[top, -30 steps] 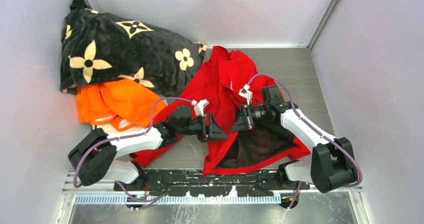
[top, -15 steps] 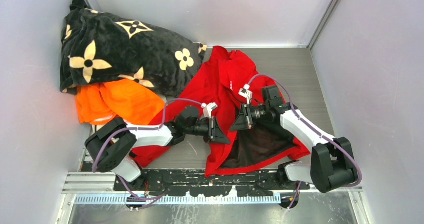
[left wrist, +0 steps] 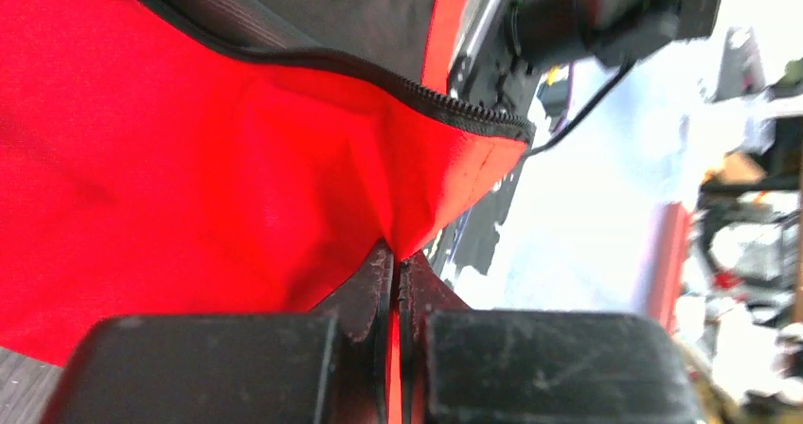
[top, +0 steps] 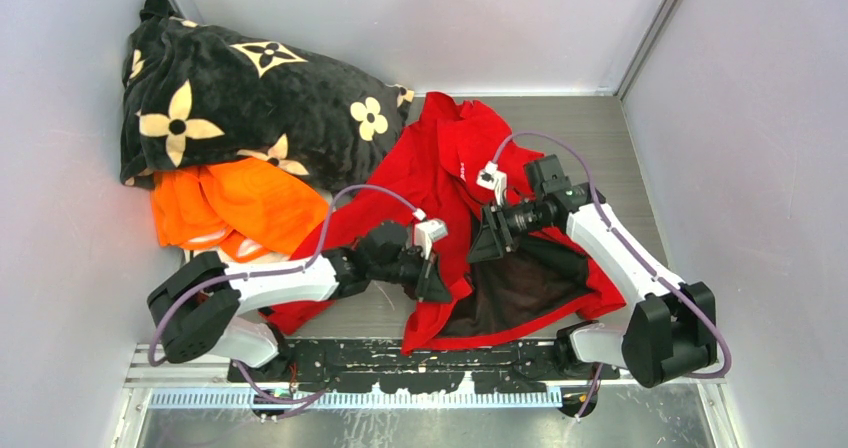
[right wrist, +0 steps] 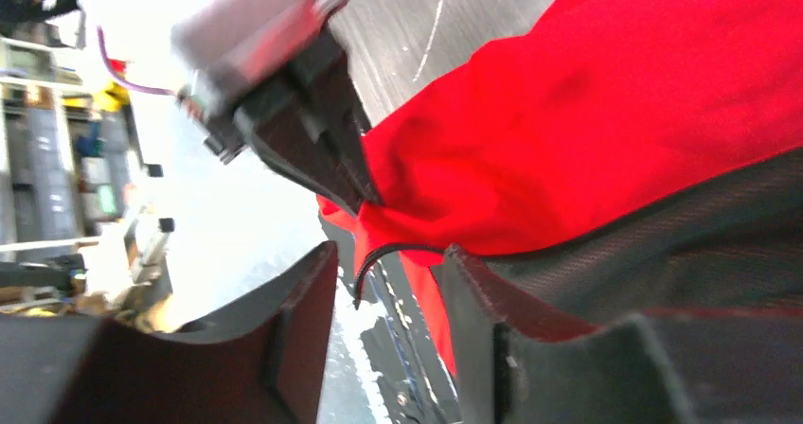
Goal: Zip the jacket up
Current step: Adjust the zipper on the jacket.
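The red jacket (top: 430,168) lies unzipped on the table, its dark lining (top: 515,288) showing at the near right. My left gripper (top: 436,280) is shut on the left front flap, near its lower corner. In the left wrist view red cloth (left wrist: 189,159) is pinched between the jaws of that gripper (left wrist: 396,273), and the black zip teeth (left wrist: 455,112) run just above. My right gripper (top: 485,240) hovers open over the lining. In the right wrist view this gripper (right wrist: 383,291) has a loose zip end (right wrist: 374,258) hanging between its spread fingers, untouched.
A black flower-patterned blanket (top: 240,98) is heaped at the far left, with an orange garment (top: 240,203) under its near edge. Grey walls close in on the left, back and right. The black base rail (top: 420,353) runs along the near edge.
The left gripper closed on the jacket's flap and drew it slightly nearer. The right gripper, shut on the jacket before, has opened and let go.
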Available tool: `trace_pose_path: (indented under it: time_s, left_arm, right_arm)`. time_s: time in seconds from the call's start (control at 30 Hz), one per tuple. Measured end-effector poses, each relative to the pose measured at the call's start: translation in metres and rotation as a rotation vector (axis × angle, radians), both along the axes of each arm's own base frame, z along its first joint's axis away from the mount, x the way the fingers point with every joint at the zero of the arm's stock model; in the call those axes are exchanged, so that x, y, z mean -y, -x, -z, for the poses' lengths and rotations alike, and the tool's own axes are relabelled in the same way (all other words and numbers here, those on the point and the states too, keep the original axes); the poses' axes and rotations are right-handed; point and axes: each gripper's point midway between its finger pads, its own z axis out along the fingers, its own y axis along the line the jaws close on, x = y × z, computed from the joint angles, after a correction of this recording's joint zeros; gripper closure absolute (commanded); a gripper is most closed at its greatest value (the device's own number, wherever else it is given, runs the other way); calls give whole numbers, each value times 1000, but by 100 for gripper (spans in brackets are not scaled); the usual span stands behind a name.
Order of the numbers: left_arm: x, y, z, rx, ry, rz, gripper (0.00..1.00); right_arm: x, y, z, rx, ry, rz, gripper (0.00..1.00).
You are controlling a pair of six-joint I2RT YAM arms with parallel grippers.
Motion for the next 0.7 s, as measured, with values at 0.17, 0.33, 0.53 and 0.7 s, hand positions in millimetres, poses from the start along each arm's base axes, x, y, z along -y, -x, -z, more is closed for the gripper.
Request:
trace_pose_path:
  time_s: [0.17, 0.33, 0.53, 0.7]
  left_arm:
    - [1, 19, 4, 251, -55, 105, 100]
    - [-23, 15, 9, 414, -70, 102, 100]
    - [-41, 15, -1, 563, -47, 137, 100]
    - [-43, 13, -11, 624, -25, 152, 100]
  right_arm:
    - [4, -22, -35, 86, 42, 45, 35]
    - [5, -26, -37, 65, 45, 80, 33]
    - [28, -11, -1, 222, 163, -117, 20]
    - [42, 12, 21, 360, 146, -438, 0]
